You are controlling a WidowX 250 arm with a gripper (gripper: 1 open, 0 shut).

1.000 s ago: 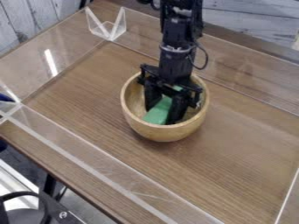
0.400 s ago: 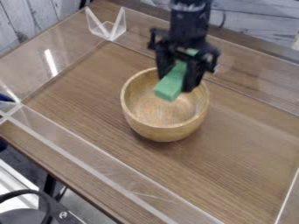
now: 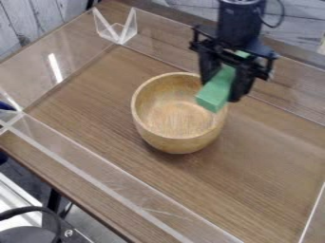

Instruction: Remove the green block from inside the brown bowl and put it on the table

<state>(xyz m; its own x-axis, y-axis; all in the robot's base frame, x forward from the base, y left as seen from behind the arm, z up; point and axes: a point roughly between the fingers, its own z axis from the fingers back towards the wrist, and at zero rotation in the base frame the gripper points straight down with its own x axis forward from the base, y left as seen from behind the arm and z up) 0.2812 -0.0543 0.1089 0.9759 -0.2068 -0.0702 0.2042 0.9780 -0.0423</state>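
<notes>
Camera: green block (image 3: pixel 218 87) held beside bowl's far-right rim (image 3: pixel 181 113).

Probably a robotics lab (or similar): arm, tabletop (image 3: pixel 108 185), acrylic walls (image 3: pixel 120 23).

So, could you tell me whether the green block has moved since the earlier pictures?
Yes, the block has moved right, from inside the bowl.

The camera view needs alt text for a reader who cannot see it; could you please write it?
A black robot arm's pincer holds a green block raised above the right side of a round tan wooden bowl, which sits on a brown wood-grain table.
</notes>
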